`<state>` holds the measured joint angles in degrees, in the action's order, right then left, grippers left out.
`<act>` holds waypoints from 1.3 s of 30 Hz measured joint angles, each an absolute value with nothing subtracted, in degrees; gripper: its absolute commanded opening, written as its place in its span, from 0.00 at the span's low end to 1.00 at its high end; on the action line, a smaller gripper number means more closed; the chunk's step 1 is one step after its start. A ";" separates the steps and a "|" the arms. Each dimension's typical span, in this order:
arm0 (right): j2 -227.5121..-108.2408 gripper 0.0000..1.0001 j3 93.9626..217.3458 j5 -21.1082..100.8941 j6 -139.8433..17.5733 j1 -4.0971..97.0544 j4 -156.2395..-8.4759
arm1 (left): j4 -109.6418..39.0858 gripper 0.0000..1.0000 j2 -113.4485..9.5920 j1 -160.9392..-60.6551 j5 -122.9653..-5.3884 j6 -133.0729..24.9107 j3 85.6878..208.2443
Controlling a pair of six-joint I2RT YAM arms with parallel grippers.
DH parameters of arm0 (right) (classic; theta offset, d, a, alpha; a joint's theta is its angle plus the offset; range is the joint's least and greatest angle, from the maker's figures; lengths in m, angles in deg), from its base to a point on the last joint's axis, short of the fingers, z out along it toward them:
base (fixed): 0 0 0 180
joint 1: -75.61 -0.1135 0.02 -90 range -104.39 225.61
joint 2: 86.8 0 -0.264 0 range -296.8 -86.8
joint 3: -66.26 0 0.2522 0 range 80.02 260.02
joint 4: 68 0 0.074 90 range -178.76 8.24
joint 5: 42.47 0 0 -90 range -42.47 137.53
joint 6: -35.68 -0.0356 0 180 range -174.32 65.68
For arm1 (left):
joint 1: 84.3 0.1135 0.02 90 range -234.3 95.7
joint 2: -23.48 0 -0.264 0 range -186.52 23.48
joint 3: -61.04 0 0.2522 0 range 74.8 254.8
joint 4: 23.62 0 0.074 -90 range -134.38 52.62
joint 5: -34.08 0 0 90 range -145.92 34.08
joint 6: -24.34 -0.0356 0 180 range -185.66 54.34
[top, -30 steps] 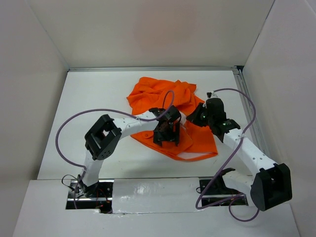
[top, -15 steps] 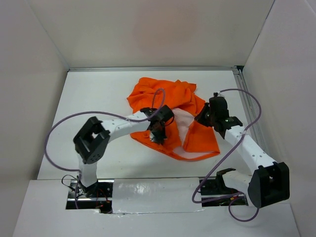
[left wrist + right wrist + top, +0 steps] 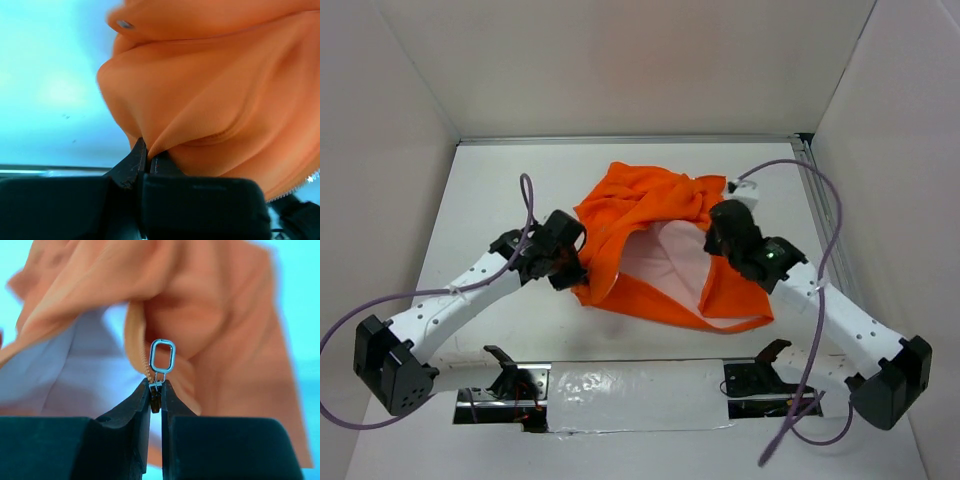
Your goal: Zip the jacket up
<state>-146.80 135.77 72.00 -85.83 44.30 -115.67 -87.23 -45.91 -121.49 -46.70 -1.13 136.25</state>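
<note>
Top external view shows the jacket (image 3: pixel 640 200) spread open mid-table (image 3: pixel 500 190), pale lining (image 3: pixel 665 265) up, between the two arms. The left gripper (image 3: pixel 146 156) pinches a fold of its orange fabric. The right gripper (image 3: pixel 156 390) is clamped on the slider (image 3: pixel 156 385), with the pull ring (image 3: pixel 162 356) standing above the fingertips.

Dual arm assembly: white links, black joints, purple cabling.
White rounded links on left arm (image 3: pixel 450 300) and right arm (image 3: pixel 840 318), with blocky black joint housings at elbows and wrists. Purple cables (image 3: pixel 785 163) looped alongside each arm. Green indicator (image 3: pixel 769 256) lit near right wrist. Matte black, tapered fingers (image 3: pixel 132 407).
</note>
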 measured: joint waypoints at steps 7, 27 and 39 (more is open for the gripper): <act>-158.08 0.00 131.64 75.83 -92.36 13.85 -114.62 | -85.13 0.06 -45.47 -121.73 -51.60 -0.08 125.14; -154.87 1.00 122.61 76.37 -107.16 -3.33 -108.37 | -80.95 0.61 -43.37 -124.35 -57.52 -1.54 115.92; -146.98 1.00 111.37 74.60 -112.95 12.38 -108.33 | -81.94 0.99 -40.46 -127.19 -58.88 -5.57 117.32</act>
<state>-146.98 111.37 74.60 -112.95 12.38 -108.33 -81.94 -40.46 -127.19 -58.88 -5.57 117.32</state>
